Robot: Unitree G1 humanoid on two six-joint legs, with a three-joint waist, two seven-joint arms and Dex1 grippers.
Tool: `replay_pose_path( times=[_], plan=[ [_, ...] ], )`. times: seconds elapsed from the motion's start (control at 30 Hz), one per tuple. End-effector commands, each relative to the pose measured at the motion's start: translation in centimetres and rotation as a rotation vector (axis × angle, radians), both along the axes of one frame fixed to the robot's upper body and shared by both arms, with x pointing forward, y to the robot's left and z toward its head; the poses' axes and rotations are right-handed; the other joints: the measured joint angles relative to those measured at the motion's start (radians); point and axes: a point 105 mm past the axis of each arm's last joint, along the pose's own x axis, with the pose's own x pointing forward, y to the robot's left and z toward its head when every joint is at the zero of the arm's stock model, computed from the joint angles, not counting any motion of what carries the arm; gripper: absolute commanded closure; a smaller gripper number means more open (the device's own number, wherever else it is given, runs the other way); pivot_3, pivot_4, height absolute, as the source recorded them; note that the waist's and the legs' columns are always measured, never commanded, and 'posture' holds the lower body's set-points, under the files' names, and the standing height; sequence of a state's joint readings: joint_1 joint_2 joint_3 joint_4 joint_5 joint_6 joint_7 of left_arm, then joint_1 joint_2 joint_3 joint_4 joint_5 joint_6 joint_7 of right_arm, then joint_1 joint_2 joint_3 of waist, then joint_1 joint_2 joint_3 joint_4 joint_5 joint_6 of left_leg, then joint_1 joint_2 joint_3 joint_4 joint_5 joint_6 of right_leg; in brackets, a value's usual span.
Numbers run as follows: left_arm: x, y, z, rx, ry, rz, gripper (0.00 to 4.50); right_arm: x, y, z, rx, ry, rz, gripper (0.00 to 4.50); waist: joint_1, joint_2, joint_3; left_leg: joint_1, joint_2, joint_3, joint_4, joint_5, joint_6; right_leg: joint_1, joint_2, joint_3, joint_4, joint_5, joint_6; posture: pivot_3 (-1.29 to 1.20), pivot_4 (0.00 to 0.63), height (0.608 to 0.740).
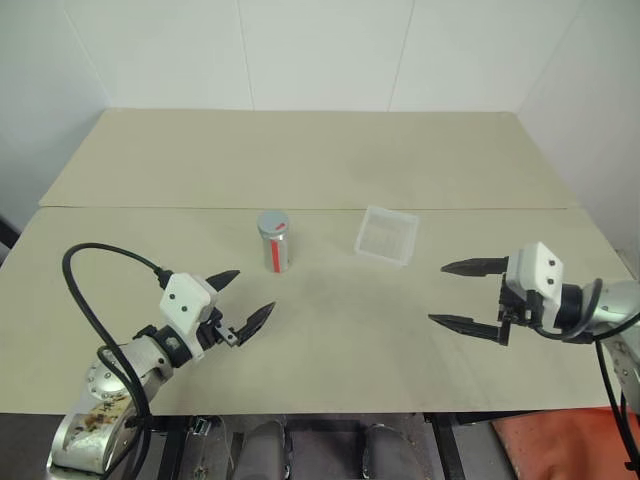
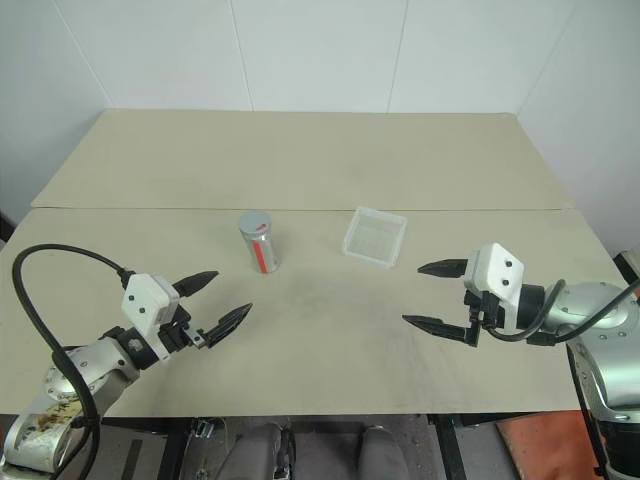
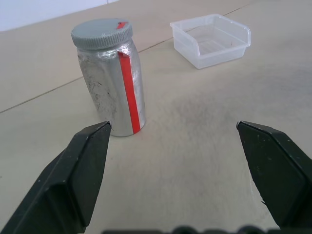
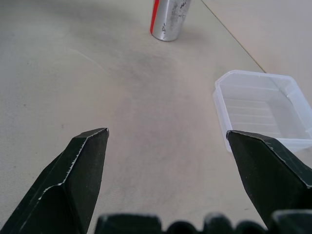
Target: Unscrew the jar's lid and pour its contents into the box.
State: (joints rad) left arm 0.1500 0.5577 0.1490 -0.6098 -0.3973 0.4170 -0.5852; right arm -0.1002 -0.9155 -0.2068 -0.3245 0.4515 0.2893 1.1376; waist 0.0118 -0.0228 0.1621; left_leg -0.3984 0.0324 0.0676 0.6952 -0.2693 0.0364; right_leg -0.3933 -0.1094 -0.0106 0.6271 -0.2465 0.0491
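The jar [image 1: 275, 245] stands upright near the middle of the table, silvery with a red vertical stripe, and the grey lid [image 1: 273, 221] sits on top of it. Its contents are hidden inside. The box [image 1: 387, 236], a clear shallow plastic tray, lies to the jar's right and holds nothing I can see. My left gripper [image 1: 240, 301] hovers open in front of the jar and to its left, pointing toward it, a short way off. My right gripper [image 1: 450, 293] is open too, right of the box and nearer to me, pointing left.
The beige table [image 1: 320, 340] is made of two boards meeting at a seam [image 1: 150, 208] just behind the jar and box. White walls close off the far side. A black cable [image 1: 85, 300] loops over the left arm.
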Motion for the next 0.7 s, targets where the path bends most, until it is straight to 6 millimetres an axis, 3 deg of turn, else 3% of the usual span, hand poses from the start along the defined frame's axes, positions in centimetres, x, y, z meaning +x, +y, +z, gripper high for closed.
replay_pose_path(
  times=[0.03,0.3,0.53,0.7],
  plan=[
    [-0.2,0.1,0.9,0.012,-0.045,0.002,0.03,0.1,0.3,0.8,-0.003,-0.051,0.018,0.00,0.000,0.000,0.000,0.000,0.000,0.000,0.000,0.000,0.000,0.000,0.000,0.000,0.000,0.000,0.000,0.00,0.150,0.740],
    [0.8,-0.6,0.4,-0.027,-0.070,0.075,0.03,0.5,1.6,0.5,0.043,-0.070,0.006,0.00,0.002,0.000,0.000,0.000,0.000,0.000,0.000,0.000,0.000,0.000,0.000,0.000,0.000,0.000,0.000,0.00,0.150,0.740],
    [3.6,-1.1,-0.9,-0.052,-0.178,0.328,0.03,-0.3,3.6,-0.1,0.071,-0.069,0.035,0.00,0.002,0.000,0.000,0.000,-0.001,-0.001,0.000,0.000,0.000,0.001,0.000,-0.001,0.000,0.000,0.000,0.00,0.150,0.740],
    [5.3,-1.7,-1.9,-0.119,-0.203,0.357,0.03,-0.3,4.0,0.0,0.077,-0.075,0.031,0.00,0.001,0.000,0.000,0.000,-0.001,-0.001,0.000,0.000,0.000,0.001,0.000,-0.001,0.000,0.000,0.000,0.00,0.150,0.740]
  ],
)
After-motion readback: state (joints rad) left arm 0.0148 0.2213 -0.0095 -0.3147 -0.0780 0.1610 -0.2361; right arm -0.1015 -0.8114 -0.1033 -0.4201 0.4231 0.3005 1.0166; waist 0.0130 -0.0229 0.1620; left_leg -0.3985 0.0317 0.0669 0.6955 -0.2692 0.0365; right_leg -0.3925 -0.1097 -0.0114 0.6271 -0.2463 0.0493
